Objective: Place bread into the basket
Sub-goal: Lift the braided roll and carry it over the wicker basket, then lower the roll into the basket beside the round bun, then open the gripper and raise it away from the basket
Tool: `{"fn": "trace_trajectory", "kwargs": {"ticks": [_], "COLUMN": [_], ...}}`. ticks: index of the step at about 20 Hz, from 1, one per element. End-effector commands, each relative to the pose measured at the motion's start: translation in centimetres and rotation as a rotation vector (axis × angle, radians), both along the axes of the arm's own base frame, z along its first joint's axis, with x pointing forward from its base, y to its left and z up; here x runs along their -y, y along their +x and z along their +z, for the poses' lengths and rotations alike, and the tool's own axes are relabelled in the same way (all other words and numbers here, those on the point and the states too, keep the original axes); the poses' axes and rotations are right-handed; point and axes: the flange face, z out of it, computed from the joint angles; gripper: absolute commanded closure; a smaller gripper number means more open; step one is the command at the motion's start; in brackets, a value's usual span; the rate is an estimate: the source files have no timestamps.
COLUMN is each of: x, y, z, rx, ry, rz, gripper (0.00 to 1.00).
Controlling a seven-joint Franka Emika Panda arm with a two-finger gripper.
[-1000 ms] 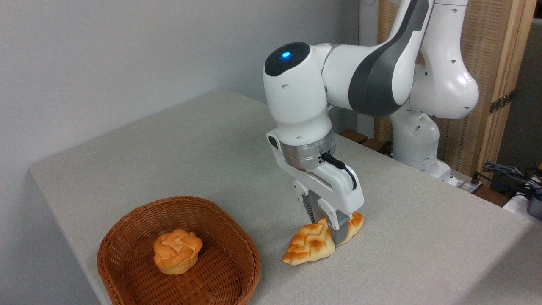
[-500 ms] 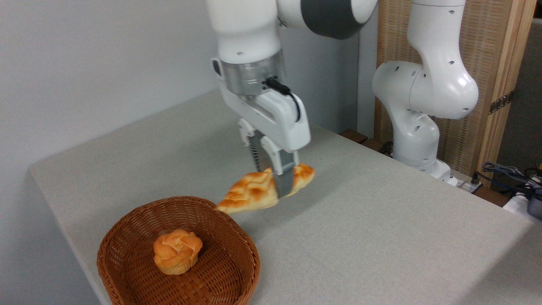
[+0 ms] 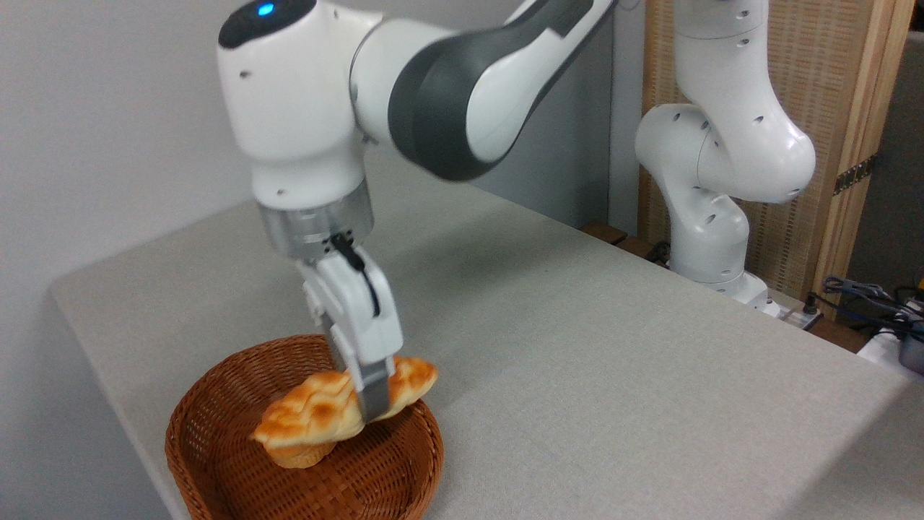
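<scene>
The braided golden bread (image 3: 317,413) hangs over the brown wicker basket (image 3: 209,404), its pointed left end low over the basket's left half and its right end past the right rim. My gripper (image 3: 367,401) is shut on the loaf near its right half, one grey finger (image 3: 374,396) showing in front. The small round orange bun (image 3: 299,455) lies in the basket, mostly hidden under the loaf.
The basket sits near the table's front left corner, close to the grey table's (image 3: 577,347) left edge. The arm's white base (image 3: 715,217) stands at the back right. Cables and a wooden screen (image 3: 830,108) lie beyond the table.
The gripper carried the loaf up off the table, then left and down. The loaf now hangs over the basket and covers the bun.
</scene>
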Motion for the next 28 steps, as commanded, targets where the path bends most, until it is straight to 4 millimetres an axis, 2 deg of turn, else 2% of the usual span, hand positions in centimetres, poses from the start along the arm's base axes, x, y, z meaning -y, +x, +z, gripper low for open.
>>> {"fn": "trace_trajectory", "kwargs": {"ticks": [1, 2, 3, 4, 5, 6, 18, 21, 23, 28], "x": [-0.3, -0.4, -0.5, -0.4, -0.5, -0.5, -0.4, -0.4, -0.4, -1.3], "y": [1.8, 2.2, 2.6, 2.9, 3.0, 3.1, 2.7, 2.1, 1.0, -3.1], "z": [-1.1, -1.6, -2.1, -2.2, -2.5, -2.7, -1.6, -0.6, 1.8, 8.0], "rx": [0.051, 0.065, 0.080, 0.092, 0.093, 0.092, 0.097, 0.088, 0.082, 0.053], "ry": [-0.008, -0.006, 0.001, 0.003, 0.006, 0.006, 0.000, -0.006, -0.008, -0.009], "rz": [0.003, 0.003, 0.004, 0.000, 0.003, 0.001, 0.002, 0.007, 0.017, 0.077], "gripper": [0.40, 0.37, 0.23, 0.19, 0.07, 0.00, 0.00, 0.00, 0.00, 0.00]}}
